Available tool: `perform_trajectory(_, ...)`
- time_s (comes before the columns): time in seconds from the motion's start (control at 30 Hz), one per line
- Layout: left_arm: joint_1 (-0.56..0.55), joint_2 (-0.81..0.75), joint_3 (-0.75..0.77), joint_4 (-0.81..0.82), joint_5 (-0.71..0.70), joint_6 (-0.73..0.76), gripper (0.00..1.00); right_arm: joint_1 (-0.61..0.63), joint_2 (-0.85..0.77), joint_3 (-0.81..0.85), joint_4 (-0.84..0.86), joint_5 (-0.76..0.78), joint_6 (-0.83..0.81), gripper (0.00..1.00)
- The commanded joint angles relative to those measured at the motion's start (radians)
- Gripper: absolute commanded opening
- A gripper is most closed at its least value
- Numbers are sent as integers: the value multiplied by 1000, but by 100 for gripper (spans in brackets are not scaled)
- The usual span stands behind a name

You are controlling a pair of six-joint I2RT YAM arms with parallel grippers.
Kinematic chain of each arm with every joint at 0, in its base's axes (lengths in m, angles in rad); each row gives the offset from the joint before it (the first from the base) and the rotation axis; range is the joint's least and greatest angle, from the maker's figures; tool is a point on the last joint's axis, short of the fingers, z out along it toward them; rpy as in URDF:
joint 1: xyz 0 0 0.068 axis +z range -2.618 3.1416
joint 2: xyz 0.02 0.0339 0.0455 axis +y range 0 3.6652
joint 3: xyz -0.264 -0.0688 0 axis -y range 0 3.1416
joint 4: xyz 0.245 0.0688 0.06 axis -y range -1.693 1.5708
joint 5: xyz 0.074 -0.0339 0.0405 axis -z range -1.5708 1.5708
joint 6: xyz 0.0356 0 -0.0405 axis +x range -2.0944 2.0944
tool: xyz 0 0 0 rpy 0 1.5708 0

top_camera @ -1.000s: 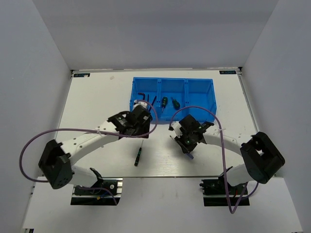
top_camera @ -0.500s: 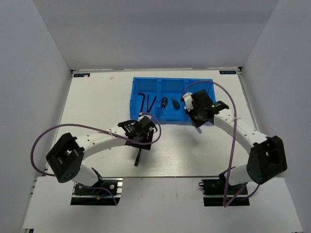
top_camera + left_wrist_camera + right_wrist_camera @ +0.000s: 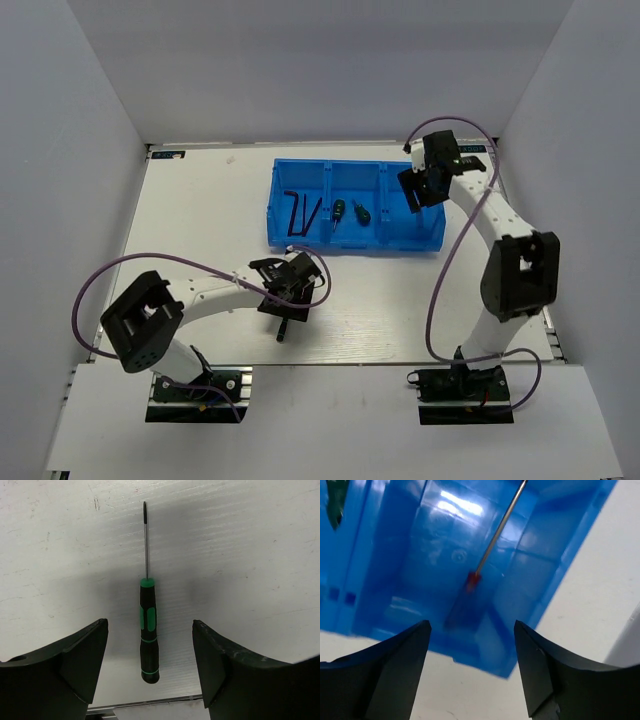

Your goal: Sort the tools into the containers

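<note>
A slim screwdriver (image 3: 149,635) with a dark, green-marked handle lies on the white table, its shaft pointing away from me. My left gripper (image 3: 150,665) hovers over its handle end, open, one finger on each side and not touching; from above the left gripper (image 3: 284,303) hangs just beyond this screwdriver (image 3: 283,330). My right gripper (image 3: 472,670) is open over the right compartment of the blue bin (image 3: 555,575), where a blurred blue-red screwdriver (image 3: 470,585) lies loose. The right gripper (image 3: 416,195) holds nothing.
Dark hex keys (image 3: 298,212) lie in the bin's left compartment and two green-handled screwdrivers (image 3: 349,211) in the middle one. Purple cables (image 3: 200,265) loop off both arms. The table's near edge (image 3: 150,700) runs just behind the slim screwdriver's handle.
My right arm swung from mid-table to the bin's right compartment and opened, dropping the blue-red screwdriver there. My left arm drew back from the bin to over the slim screwdriver.
</note>
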Motion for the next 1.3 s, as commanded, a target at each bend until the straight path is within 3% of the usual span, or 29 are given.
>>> perform_trajectory(0.0,-6,-7,-9,3,-19,-12,79,-14,67,132,-60,-104,23,75)
perform_trajectory(0.23,-6,5,-73,38,1,-41,74,-46,-27,148,-61,-260,55,74)
perform_trajectory(0.37,-6,51,-84,76,12,-41,46,-66,-124,53,-43,-306,86,74)
perform_trajectory(0.4,-15,62,-75,76,21,-41,25,-68,-132,40,-41,-317,89,74)
perform_trajectory(0.5,-15,71,0,44,21,-19,0,-82,-192,-29,-44,-349,96,74)
perform_trajectory(0.6,-36,43,147,23,50,45,0,-96,-250,-93,-43,-355,84,74)
perform_trajectory(0.67,-45,30,226,82,103,147,0,-109,-285,-134,-40,-308,67,82)
perform_trajectory(0.7,-55,30,297,114,172,177,0,-115,-288,-145,-40,-292,66,74)
perform_trajectory(0.73,-55,43,331,147,208,200,0,-122,-296,-171,-49,-260,61,54)
perform_trajectory(0.77,-55,60,411,196,275,223,0,-135,-302,-178,-46,-225,69,16)
perform_trajectory(0.8,-55,83,456,211,291,255,0,-164,-299,-184,-51,-200,81,0)
perform_trajectory(0.93,-32,246,675,254,317,277,0,-214,-352,-258,-41,-203,132,0)
perform_trajectory(1.13,-13,539,1043,328,245,251,0,-273,-436,-323,9,-182,178,0)
perform_trajectory(1.27,-13,697,1253,317,120,232,0,-307,-485,-356,6,-220,198,0)
